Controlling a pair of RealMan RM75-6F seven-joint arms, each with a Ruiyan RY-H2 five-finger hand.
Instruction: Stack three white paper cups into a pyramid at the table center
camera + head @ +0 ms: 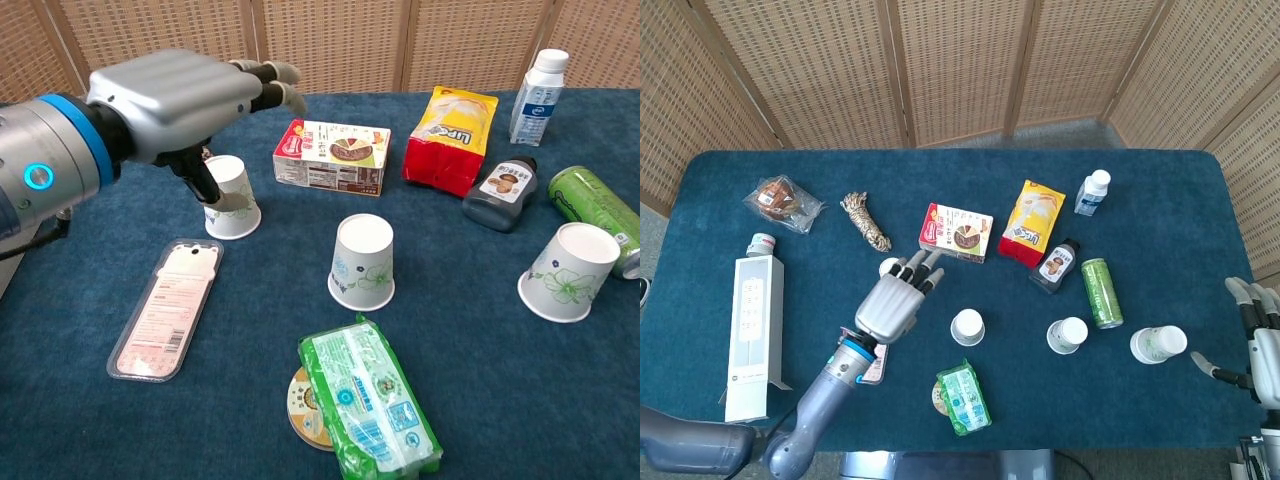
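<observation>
Left hand [175,95], fingers spread and holding nothing, hovers over the upside-down left cup [230,197] at its 6 o'clock, far nearer than the idle, spread right hand [1262,345], while the centre cup [363,262] stands at the bench middle.

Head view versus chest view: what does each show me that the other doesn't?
Only the head view shows the right hand open at the table's right edge, a fourth cup near it, and the tall white carton. Only the chest view shows the left hand's thumb down beside the left cup. Both show the left hand, center cup and green packet.
</observation>
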